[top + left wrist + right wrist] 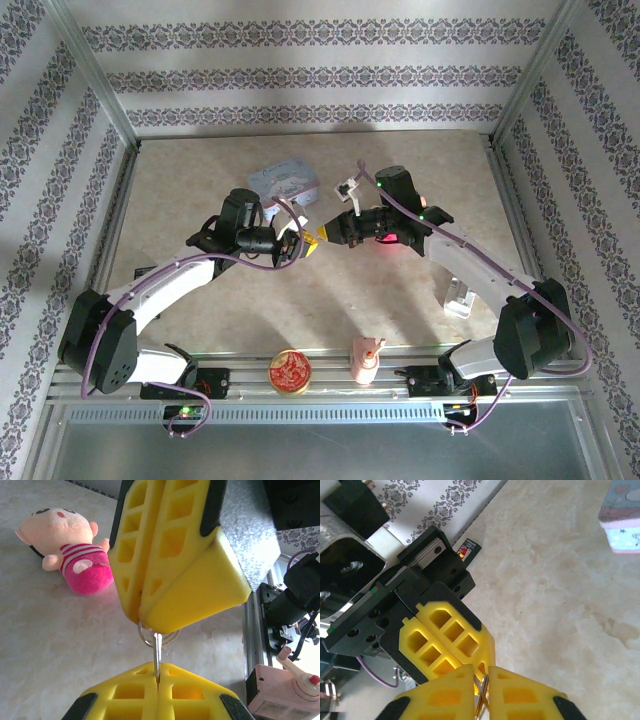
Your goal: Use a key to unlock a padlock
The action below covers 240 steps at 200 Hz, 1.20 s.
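Observation:
My two grippers meet tip to tip above the middle of the table. The left gripper [303, 243] [158, 672] is shut on a thin silvery key [158, 652] that stands up out of the seam between its yellow fingers. The key's wire ring [145, 636] [481, 694] disappears into the right gripper [326, 236] [481, 676], which is closing on it. In the right wrist view the left arm's yellow fingers [452, 637] press in from above. The padlock is hidden.
A pale blue tin [284, 181] [622, 520] lies behind the grippers. A pink plush doll [70, 550] [395, 238] lies under the right arm. On the front rail stand a red round tin [290, 371] and a pink bottle [366, 358].

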### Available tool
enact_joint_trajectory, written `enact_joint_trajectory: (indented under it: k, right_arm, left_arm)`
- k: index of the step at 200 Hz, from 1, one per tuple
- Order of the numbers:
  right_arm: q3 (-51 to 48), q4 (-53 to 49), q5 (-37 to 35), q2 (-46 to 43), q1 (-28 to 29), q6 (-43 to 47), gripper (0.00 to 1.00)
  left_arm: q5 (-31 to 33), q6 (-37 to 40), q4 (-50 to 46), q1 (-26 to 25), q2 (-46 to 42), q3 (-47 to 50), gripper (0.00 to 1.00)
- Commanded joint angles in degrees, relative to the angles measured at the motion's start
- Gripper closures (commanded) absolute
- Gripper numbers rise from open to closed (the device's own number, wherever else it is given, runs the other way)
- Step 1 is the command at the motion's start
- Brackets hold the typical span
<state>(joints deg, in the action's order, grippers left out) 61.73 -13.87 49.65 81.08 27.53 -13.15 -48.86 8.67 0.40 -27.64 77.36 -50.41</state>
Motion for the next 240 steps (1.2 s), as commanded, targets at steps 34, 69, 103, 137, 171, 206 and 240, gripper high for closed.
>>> enact_joint_trajectory:
  k: [34,69,103,137,171,206,240]
  right_arm:
    - [-2.3,2.7,1.5,-1.4,0.2,-0.8,1.00]
    - [-4.0,6.3,-4.1,-2.7,-0.4,-5.9,1.00]
    - [-5.8,12.2,-8.8,-3.6,-0.5,-14.1,1.00]
    - [-8.5,21.0,-11.5,-4.0,-2.0,-25.0,1.00]
    - [-10.9,29.1,-11.6,-4.3,-3.7,-33.5,1.00]
    - [-12.0,34.6,-12.1,-4.5,-4.0,-37.9,1.00]
    - [-13.0,45.3,-10.2,-2.4,-5.5,-45.4,1.00]
  left_arm:
    - [1.0,-3.4,4.3,1.2,-2.2,-0.3,0.99]
    - [6.1,-11.0,11.7,2.1,-5.0,2.8,0.45]
    - [16.4,-18.9,15.9,2.2,-8.1,4.8,0.27]
    - [23.8,-27.5,18.5,2.2,-9.2,5.2,0.16]
    - [26.1,-32.4,16.3,2.4,-7.3,2.8,0.17]
    - [19.1,-42.6,25.0,2.8,-2.9,2.2,0.26]
    - [11.4,-50.6,32.9,2.7,2.8,0.2,0.32]
